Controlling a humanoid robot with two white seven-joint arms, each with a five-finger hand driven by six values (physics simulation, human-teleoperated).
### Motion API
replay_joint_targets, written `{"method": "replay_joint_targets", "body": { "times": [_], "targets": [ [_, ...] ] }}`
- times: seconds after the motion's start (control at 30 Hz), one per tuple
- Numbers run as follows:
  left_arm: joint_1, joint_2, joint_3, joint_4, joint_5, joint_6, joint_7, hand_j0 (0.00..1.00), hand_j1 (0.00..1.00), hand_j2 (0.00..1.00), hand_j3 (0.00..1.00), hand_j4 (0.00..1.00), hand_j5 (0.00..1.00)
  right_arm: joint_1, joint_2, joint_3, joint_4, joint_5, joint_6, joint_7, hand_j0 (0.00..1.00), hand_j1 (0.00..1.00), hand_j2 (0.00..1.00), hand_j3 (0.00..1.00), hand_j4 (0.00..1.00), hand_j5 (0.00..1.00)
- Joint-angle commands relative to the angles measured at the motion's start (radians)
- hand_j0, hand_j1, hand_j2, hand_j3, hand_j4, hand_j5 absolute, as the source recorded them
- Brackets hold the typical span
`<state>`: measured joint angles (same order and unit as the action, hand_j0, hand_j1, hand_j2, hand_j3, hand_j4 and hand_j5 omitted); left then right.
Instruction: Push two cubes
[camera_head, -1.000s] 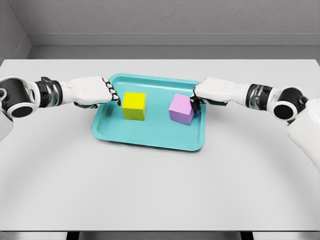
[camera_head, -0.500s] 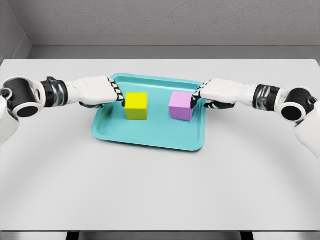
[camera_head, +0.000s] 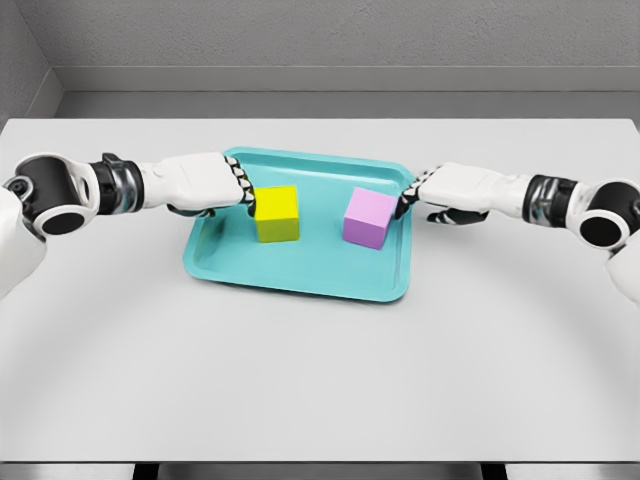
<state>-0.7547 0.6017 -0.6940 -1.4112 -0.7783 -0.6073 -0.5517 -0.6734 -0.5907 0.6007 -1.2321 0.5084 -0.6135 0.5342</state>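
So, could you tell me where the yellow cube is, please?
In the head view, the yellow cube sits in the teal tray's left half, against the left hand's fingertips.

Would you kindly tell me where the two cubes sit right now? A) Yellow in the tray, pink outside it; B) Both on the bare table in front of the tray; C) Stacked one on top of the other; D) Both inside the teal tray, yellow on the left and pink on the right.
D: the yellow cube and the pink cube both rest apart inside the teal tray.
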Motion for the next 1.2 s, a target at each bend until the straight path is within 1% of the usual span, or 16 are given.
{"method": "replay_joint_targets", "body": {
  "times": [0.0,0.17,0.2,0.23,0.27,0.33,0.43,0.47,0.67,0.73,0.87,0.9,1.03,1.17],
  "targets": [
    [0.0,0.0,-0.002,0.0,-0.001,-0.004,-0.001,0.73,0.73,0.73,0.73,0.73,0.73,0.0,-0.009,-0.001,-0.001,-0.008,0.003,0.0,0.62,0.62,0.62,0.62,0.62,0.62],
    [0.005,0.001,-0.001,0.0,-0.001,-0.004,-0.002,0.73,0.73,0.73,0.73,0.73,0.73,-0.002,-0.003,0.001,-0.001,-0.008,0.003,0.0,0.62,0.62,0.62,0.62,0.62,0.62],
    [0.005,0.004,0.001,0.001,-0.001,-0.004,-0.002,0.73,0.73,0.73,0.73,0.73,0.73,-0.002,0.002,0.004,-0.001,-0.008,0.003,0.0,0.62,0.62,0.62,0.62,0.62,0.62],
    [0.009,0.006,0.001,0.001,-0.001,-0.004,-0.013,0.69,0.69,0.69,0.69,0.69,0.69,-0.002,0.006,0.007,-0.001,-0.008,0.003,-0.002,0.62,0.62,0.62,0.62,0.62,0.62],
    [0.009,0.007,0.001,0.003,-0.001,-0.004,-0.014,0.67,0.67,0.67,0.67,0.67,0.67,-0.003,0.008,0.007,-0.001,-0.007,0.003,-0.002,0.62,0.62,0.62,0.62,0.62,0.62],
    [0.008,0.01,0.002,0.005,-0.001,-0.004,-0.014,0.67,0.67,0.67,0.67,0.67,0.67,-0.005,0.023,0.007,0.0,-0.004,0.003,-0.002,0.62,0.62,0.62,0.62,0.62,0.62],
    [0.008,0.01,0.002,0.011,-0.001,-0.004,-0.014,0.66,0.66,0.66,0.66,0.66,0.66,-0.012,0.063,0.022,0.052,-0.001,0.003,-0.002,0.62,0.62,0.62,0.62,0.62,0.62],
    [0.008,0.01,0.002,0.012,-0.001,-0.004,-0.016,0.65,0.65,0.65,0.65,0.65,0.65,-0.012,0.063,0.025,0.052,-0.001,0.003,-0.002,0.62,0.62,0.62,0.62,0.62,0.62],
    [0.006,0.012,0.005,0.015,-0.001,-0.004,-0.016,0.65,0.65,0.65,0.65,0.65,0.65,-0.011,0.063,0.044,0.052,0.001,0.003,-0.003,0.62,0.62,0.62,0.62,0.62,0.62],
    [0.003,0.012,0.007,0.028,-0.001,-0.004,-0.016,0.65,0.65,0.65,0.65,0.65,0.65,-0.012,0.065,0.045,0.052,0.001,0.003,-0.003,0.61,0.61,0.61,0.61,0.61,0.61],
    [0.0,0.004,0.007,0.038,-0.001,-0.004,-0.016,0.65,0.65,0.65,0.65,0.65,0.65,-0.014,0.075,0.045,0.049,0.001,0.003,-0.003,0.61,0.61,0.61,0.61,0.61,0.61],
    [0.0,0.003,0.007,0.038,-0.001,-0.004,-0.016,0.65,0.65,0.65,0.65,0.65,0.65,-0.014,0.092,0.045,0.048,0.001,0.003,-0.002,0.61,0.61,0.61,0.61,0.61,0.61],
    [0.002,-0.002,0.007,0.037,-0.001,-0.004,-0.016,0.65,0.65,0.65,0.65,0.65,0.65,-0.014,0.094,0.045,0.04,0.001,0.003,-0.002,0.61,0.61,0.61,0.61,0.61,0.61],
    [0.003,-0.026,0.008,0.037,-0.001,-0.004,-0.016,0.65,0.65,0.65,0.65,0.65,0.65,-0.015,0.097,0.045,0.049,0.001,0.003,-0.002,0.61,0.61,0.61,0.61,0.61,0.61]
  ]
}}
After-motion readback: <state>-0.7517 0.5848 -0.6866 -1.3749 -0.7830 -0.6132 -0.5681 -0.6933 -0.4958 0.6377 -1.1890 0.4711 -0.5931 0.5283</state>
